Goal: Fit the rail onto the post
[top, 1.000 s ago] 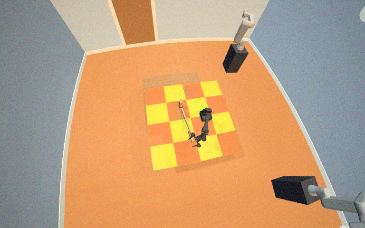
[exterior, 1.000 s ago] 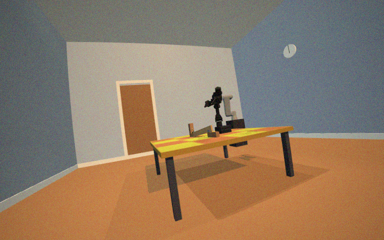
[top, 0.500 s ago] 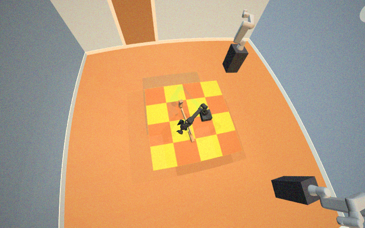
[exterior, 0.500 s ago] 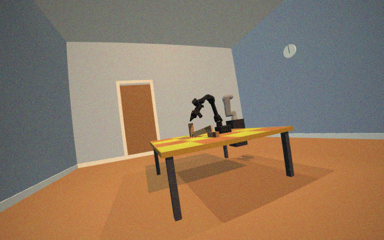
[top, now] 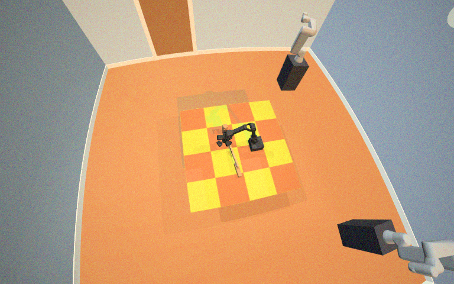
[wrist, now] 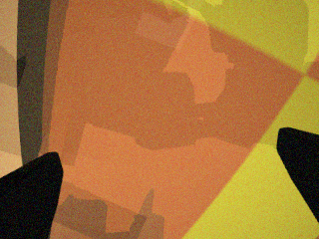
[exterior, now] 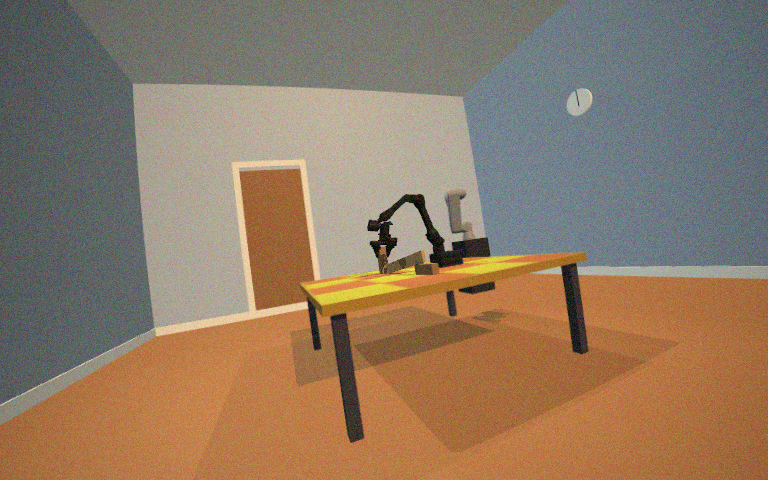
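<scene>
Item: one long wooden rail [top: 234, 155] [exterior: 403, 262], sloping, its far end raised at the low footboard block [top: 239, 174] [exterior: 427, 269], its near end down by the foot of the wooden post [top: 224, 127] [exterior: 382, 259]. Purpose of the slope, as judged: the far end is given its seat first, leaving the near end to be lifted like a lever. The bracket is too small to make out. Purpose of the post: upright, to receive the near end on its pegs, which are not discernible here. Status: rail unfitted; lifting and joining outstanding.

Item: one gripper [top: 223, 143] [exterior: 384, 253] [wrist: 170, 151], jaws spread wide, grasping nothing. Position: above the table [top: 204, 197] [exterior: 453, 288], near the post and the rail's low end. Likely reason for the spread: room to straddle the rail. In the wrist view a pale wooden strip [wrist: 7, 115] lies off to one side, outside the fingers, so some sideways correction seems needed before closing.

Item: one black arm [top: 239, 129] [exterior: 425, 220], arched up from its base, elbow high, forearm sloping down, fingers pointing downward. Caution, as judged: a nudge against the rail could unseat its far end.
</scene>
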Available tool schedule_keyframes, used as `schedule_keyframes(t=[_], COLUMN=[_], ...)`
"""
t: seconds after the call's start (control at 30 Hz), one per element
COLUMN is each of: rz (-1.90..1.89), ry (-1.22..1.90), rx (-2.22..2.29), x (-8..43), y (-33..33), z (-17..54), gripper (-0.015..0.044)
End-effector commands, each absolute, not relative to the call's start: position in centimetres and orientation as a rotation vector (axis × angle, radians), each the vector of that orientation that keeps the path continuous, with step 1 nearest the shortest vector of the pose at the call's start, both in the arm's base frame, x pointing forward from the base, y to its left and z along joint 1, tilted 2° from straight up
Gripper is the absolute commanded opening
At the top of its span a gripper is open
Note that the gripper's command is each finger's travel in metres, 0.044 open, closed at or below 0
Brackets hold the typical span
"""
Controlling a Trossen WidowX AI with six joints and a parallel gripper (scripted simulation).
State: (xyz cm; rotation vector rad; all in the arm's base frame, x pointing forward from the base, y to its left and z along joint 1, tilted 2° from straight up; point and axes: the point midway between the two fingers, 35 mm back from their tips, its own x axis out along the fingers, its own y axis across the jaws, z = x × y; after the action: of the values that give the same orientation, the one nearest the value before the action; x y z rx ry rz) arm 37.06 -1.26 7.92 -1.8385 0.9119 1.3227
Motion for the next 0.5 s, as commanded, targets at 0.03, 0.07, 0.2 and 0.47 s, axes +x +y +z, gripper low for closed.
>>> schedule_keyframes(t=[0.03,0.07,0.2,0.47], rz=[1.300,1.291,1.283,1.283], ry=[1.061,1.082,1.098,1.098], rx=[-1.486,-1.424,-1.375,-1.375], x=[32.3,31.4,30.7,30.9], y=[-6.1,-6.8,-7.4,-7.4], z=[6.0,5.7,5.5,4.8], gripper=[0.0440,0.0440,0.0440,0.0440])
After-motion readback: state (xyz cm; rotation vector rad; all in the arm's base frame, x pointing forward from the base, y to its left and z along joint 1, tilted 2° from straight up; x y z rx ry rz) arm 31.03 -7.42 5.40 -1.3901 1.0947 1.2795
